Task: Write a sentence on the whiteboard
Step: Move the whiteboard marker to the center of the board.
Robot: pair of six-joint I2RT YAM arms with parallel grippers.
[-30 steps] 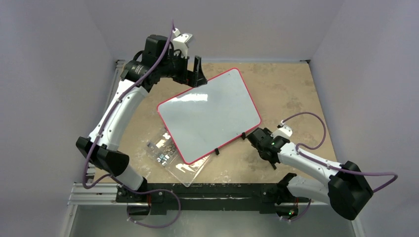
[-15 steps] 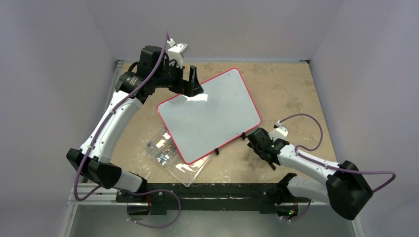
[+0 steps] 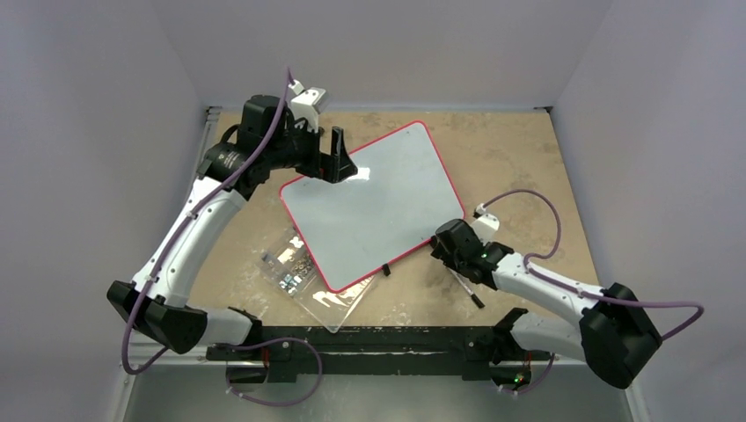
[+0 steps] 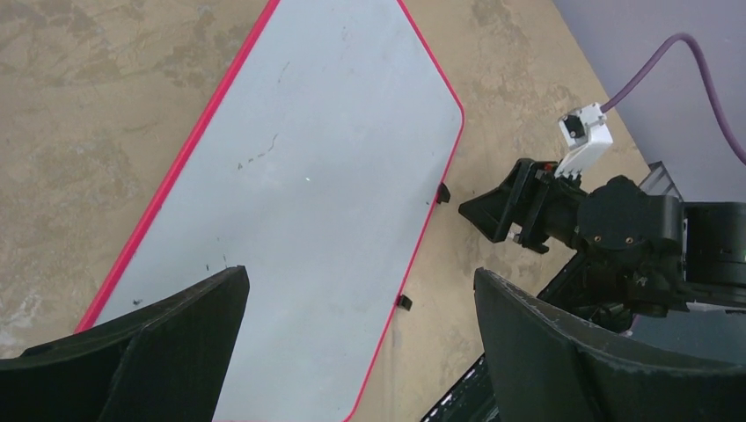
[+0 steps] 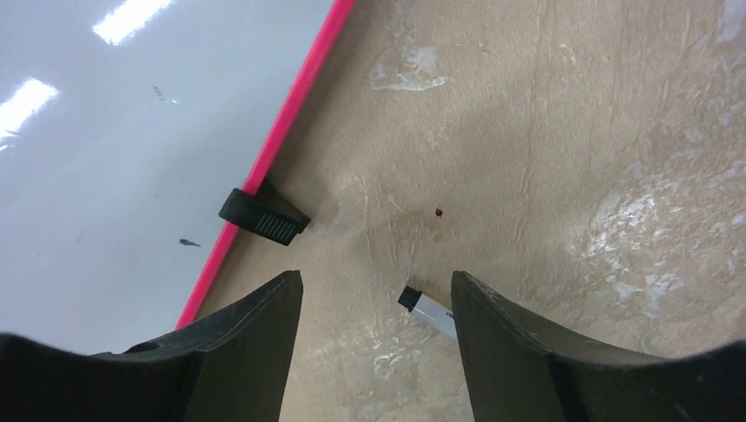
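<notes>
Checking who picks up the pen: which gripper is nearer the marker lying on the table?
Right. The right gripper hovers directly over the marker, its end between the fingers; the left gripper is across the whiteboard, at its far edge.

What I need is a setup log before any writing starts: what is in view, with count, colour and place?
whiteboard: one, white with red rim, mid-table, turned at an angle
feet: two seen, black, whiteboard's near edge
plastic box: one, clear, partly covered by the whiteboard's near-left corner
marker: one, white with black end, on the table
table: one, tan
left gripper: one, black, open, above the whiteboard's far-left corner
right gripper: one, black, open, over the marker's end
</notes>
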